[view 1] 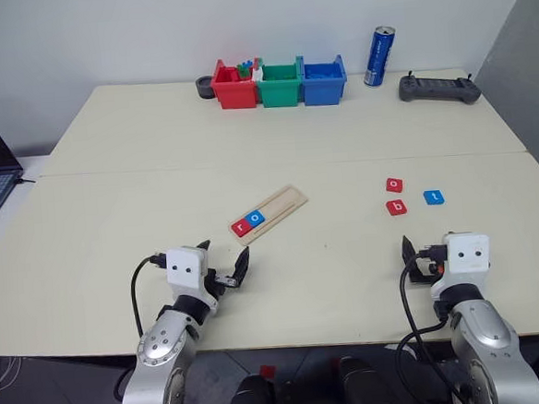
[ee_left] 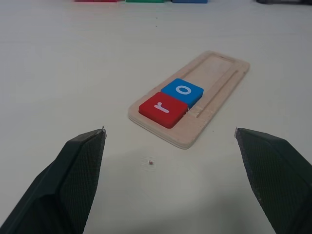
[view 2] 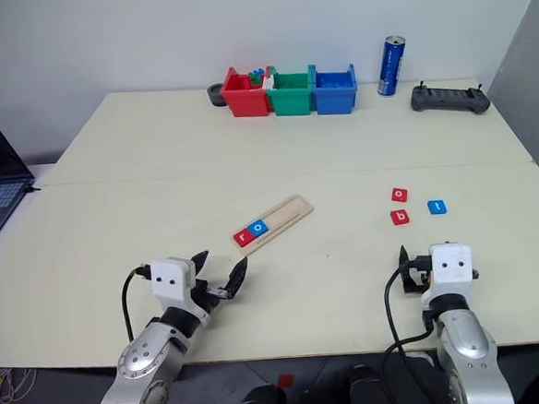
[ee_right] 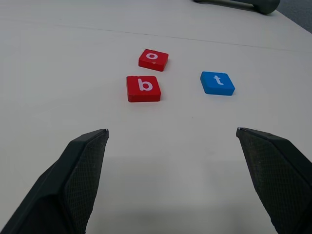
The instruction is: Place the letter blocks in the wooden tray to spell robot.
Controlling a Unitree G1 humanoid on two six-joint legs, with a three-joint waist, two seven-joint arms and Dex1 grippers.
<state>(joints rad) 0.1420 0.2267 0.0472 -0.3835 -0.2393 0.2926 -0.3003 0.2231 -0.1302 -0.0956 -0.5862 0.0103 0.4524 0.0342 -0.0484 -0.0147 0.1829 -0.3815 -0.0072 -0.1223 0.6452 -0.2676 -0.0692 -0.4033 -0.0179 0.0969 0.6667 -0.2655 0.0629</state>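
Five letter blocks lie on the worktop [view 1: 276, 164], each with one white lowercase letter. Two sit side by side in the wooden tray [view 1: 270, 213], at its end nearer the front edge: a red "r" [ee_left: 163, 107] and a blue "o" [ee_left: 182, 91]. Three lie loose toward the right edge: a red "o" [ee_right: 153, 59], a red "b" [ee_right: 143, 88] and a blue "t" [ee_right: 217, 83].

The left gripper [view 1: 223, 271] hovers near the front edge, just short of the tray's filled end, its jaws spread wide and holding nothing. The right gripper [ee_right: 173, 180], also wide and empty, sits near the front edge, the three loose blocks ahead of it.
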